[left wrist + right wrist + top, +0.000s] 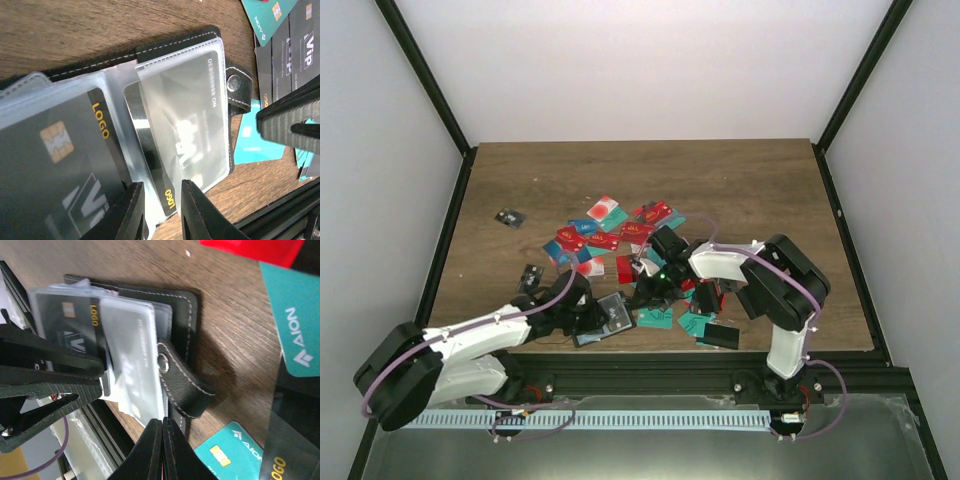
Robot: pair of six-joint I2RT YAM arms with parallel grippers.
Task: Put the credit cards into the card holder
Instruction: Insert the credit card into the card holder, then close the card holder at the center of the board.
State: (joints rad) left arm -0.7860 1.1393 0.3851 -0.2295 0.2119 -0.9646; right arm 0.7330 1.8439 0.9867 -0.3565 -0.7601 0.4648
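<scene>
The card holder (610, 316) lies open near the table's front edge, its clasp tab (235, 88) pointing right. Black cards marked LOGO (60, 150) sit in its grey-clear pockets (132, 350). My left gripper (161, 186) hovers at the holder's near edge, jaws a narrow gap apart, with a clear pocket and a black card's corner showing between them. My right gripper (161, 421) is shut, its tips at the pocket's edge beside the tab. Loose credit cards (620, 236), red, teal and blue, lie scattered behind the holder, including a teal one (295, 330).
Black credit cards lie at the front right (720, 336), the far left (510, 218) and the left (530, 278). The table's front rail (280, 215) runs just below the holder. Both grippers (620, 300) work close together over it.
</scene>
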